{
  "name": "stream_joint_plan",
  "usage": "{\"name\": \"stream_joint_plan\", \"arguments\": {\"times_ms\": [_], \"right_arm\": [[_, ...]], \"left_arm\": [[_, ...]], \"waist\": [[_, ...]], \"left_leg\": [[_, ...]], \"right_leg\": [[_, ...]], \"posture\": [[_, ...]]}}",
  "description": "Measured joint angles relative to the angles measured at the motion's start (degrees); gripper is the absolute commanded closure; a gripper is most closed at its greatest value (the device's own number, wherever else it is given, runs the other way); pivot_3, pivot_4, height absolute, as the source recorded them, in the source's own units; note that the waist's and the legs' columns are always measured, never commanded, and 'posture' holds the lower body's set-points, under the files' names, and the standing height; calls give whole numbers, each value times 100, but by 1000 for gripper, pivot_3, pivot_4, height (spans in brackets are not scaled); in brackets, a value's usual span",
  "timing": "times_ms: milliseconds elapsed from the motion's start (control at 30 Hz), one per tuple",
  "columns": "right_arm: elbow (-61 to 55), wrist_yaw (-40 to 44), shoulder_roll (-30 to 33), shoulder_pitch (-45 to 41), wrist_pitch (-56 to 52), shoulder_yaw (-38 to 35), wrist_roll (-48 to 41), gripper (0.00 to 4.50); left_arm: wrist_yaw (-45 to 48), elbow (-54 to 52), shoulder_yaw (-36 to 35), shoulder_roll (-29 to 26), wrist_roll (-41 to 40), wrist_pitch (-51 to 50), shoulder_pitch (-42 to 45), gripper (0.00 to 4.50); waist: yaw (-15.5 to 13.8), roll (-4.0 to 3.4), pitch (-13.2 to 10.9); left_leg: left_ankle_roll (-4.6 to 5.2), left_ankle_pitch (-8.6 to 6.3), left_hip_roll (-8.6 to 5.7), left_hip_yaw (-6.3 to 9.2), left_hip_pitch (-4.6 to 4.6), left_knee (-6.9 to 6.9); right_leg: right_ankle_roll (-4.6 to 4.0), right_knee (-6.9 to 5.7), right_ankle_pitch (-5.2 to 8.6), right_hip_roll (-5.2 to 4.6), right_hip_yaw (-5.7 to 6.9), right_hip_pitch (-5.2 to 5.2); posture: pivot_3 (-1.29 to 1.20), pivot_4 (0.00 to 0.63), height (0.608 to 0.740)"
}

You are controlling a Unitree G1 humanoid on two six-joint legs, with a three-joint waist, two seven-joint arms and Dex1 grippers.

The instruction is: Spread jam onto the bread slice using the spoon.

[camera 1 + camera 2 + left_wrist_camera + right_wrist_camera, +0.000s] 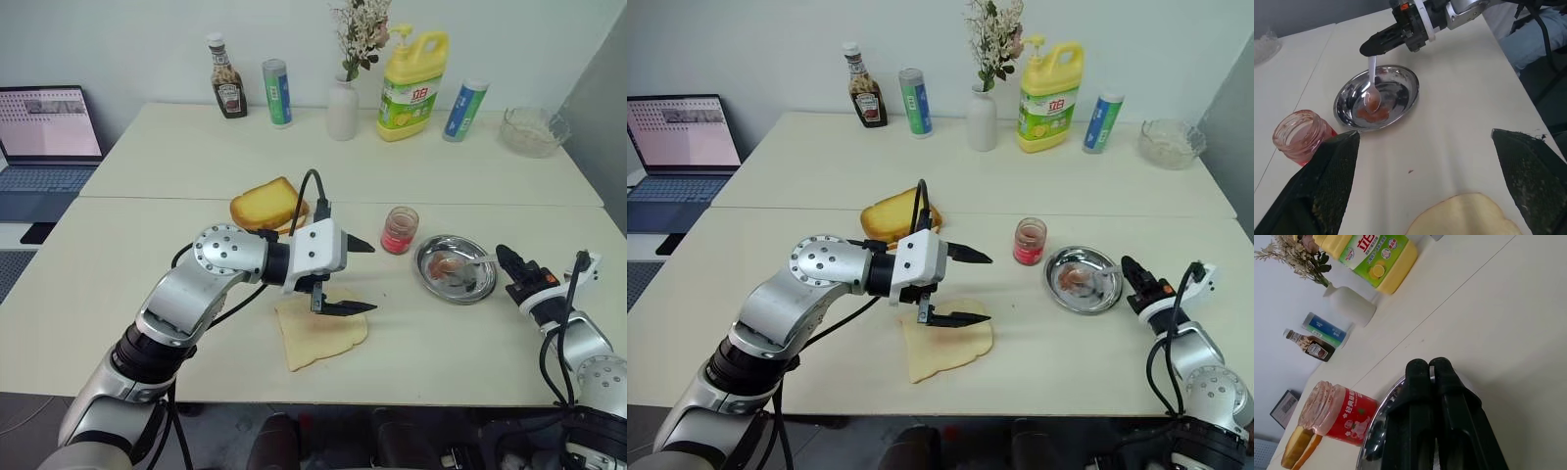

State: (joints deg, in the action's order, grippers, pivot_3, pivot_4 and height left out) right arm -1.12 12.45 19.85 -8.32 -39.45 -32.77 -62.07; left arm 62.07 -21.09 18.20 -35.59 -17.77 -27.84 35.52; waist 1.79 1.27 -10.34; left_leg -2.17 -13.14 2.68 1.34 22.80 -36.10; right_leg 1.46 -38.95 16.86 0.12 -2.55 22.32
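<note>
The pale bread slice (318, 338) lies flat near the table's front edge. My left gripper (372, 277) hovers well above its far side, fingers wide open and pointing right with nothing between them. To the right stands a small glass jar of reddish jam (399, 230), and beside it a steel dish (431, 284) with an orange-red jam smear (1374, 112). The spoon (1372, 83) has its bowl resting in that smear. My right gripper (502, 255) is at the dish's right rim, shut on the spoon's handle end.
A thick golden toast (269, 204) lies behind my left arm. Along the back stand a ketchup bottle (228, 88), two cans, a white vase (343, 108), a yellow detergent bottle (413, 83) and a glass bowl (534, 130). A laptop (44, 137) sits far left.
</note>
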Motion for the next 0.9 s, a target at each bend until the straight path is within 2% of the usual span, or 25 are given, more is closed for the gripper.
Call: {"name": "stream_joint_plan", "arguments": {"times_ms": [200,567,733,833,900], "right_arm": [[-319,-162,18,46,-35,-114,-220,4452],[-2158,-682,680,211,-313,-74,-748,4452],[-2263,-1313,1064,-597,-470,155,-1103,4452],[-2241,-1499,1142,-1046,-593,510,-1118,4452],[-2143,-1499,1156,-1488,-605,964,-824,4452]], "left_arm": [[-111,133,-48,12,-6,-50,-89,0],[-959,170,-890,209,-407,-942,-239,0],[-1266,167,-893,227,-366,-973,-268,0],[-1394,268,-893,298,-345,-973,-231,0],[-1421,343,-886,338,-334,-971,-204,0]], "waist": [[0,-5,-3],[6,-13,-9],[6,-12,-9],[4,-12,-9],[15,-12,-10]], "left_leg": [[0,0,0,0,2,0],[0,0,0,0,3,0],[0,0,0,1,2,-2],[0,0,0,0,5,-1],[0,0,0,-2,5,-1]], "right_leg": [[0,0,0,0,-1,2],[2,-1,0,-1,-1,2],[4,-2,-2,0,-1,3],[4,0,-2,0,-1,5],[4,0,-2,0,-4,7]], "posture": [[0,150,740],[0,150,740],[0,150,740],[0,150,740],[0,150,740]]}}
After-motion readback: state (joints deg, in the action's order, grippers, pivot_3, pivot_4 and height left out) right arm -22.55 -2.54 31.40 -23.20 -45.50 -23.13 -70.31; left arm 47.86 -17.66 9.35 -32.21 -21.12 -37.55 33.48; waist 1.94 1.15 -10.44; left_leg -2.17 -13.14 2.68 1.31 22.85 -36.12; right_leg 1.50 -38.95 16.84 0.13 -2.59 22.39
